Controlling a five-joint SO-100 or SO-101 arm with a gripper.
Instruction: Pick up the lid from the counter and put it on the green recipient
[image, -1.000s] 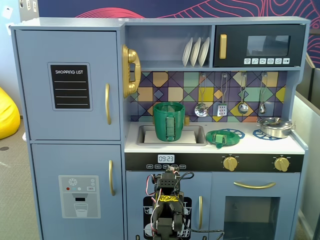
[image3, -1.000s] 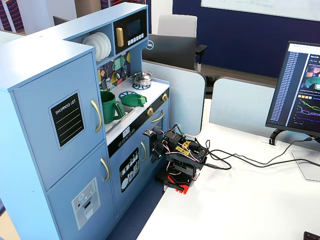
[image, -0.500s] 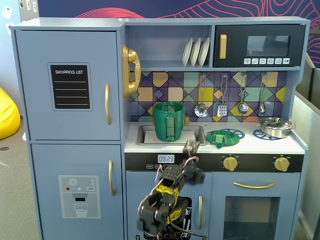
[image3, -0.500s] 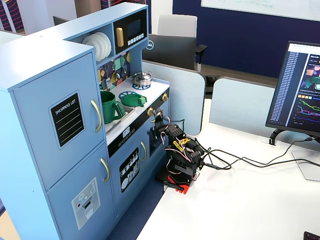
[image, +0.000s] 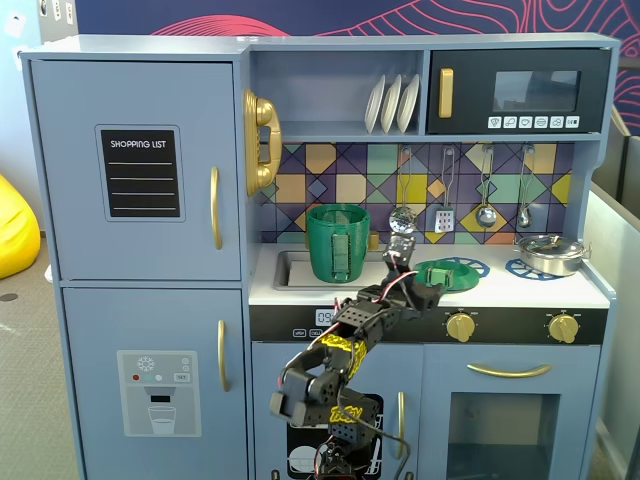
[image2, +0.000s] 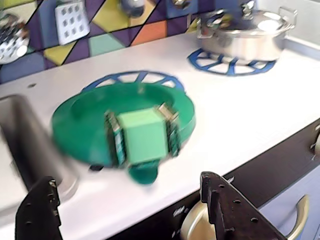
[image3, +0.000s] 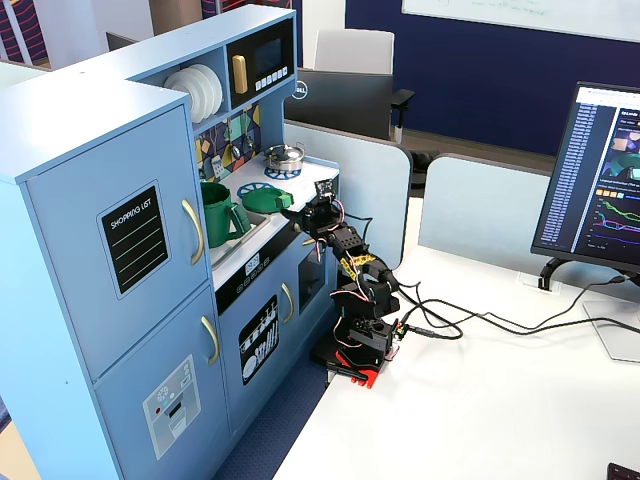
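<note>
Claw (image2: 125, 210) first: in the wrist view we saw its two dark fingers (image2: 37, 212) at the bottom of the frame, spread wide apart with nothing between them. It was released and empty, not yet touching anything.

Just above the fingers, at the middle of the wrist view, lay the lid (image2: 85, 120), a flat green disc on the white counter (image2: 260, 105), with its pale green knob (image2: 144, 136) facing the camera. The lid partly covered a blue burner ring (image2: 132, 77). A silver pot (image2: 247, 37) sat on a second ring at the upper right.

In the front fixed view, the arm (image: 350, 335) reached up from the bottom centre toward the lid (image: 450, 273) at the centre right. The green pot (image: 337, 242) stood left of it, over the sink, well apart from the lid and uncovered. In the side fixed view, the claw (image3: 298, 203) was near the lid (image3: 262, 200) at the upper left.

We judged this to be the approach, before any grasp. The next move would call for advancing the fingers to either side of the knob, closing on it, then lifting the lid and carrying it left to the pot's open mouth.
</note>
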